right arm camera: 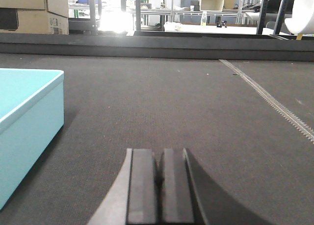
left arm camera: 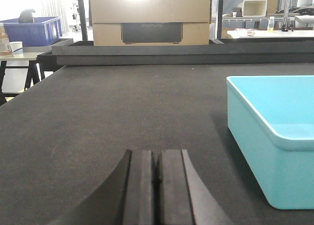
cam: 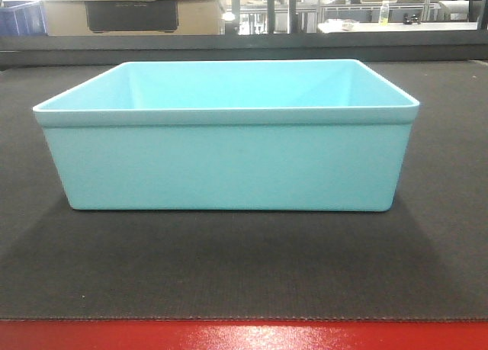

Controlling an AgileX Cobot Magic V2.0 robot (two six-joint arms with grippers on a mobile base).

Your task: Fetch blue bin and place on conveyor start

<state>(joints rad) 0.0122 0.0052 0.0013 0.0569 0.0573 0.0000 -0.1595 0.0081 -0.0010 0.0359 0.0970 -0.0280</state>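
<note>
- The conveyor start [cam: 91, 274] was a wide, dark grey, finely woven belt with a red edge strip [cam: 244, 336] along its near side.
- The blue bin [cam: 229, 163] sat upright directly on the belt, open side up.
- A pale seam [right arm camera: 274, 105] crossed the belt diagonally in the right wrist view.

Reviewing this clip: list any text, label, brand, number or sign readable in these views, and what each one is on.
No text can be read in any view.
blue bin: plain walls, no label or mark.
conveyor belt: no print.
cardboard box behind the belt: faint lettering on its dark panel, too blurred to read.
Bottle on the far table: too small to read.
Left gripper and right gripper: no marks.
</note>
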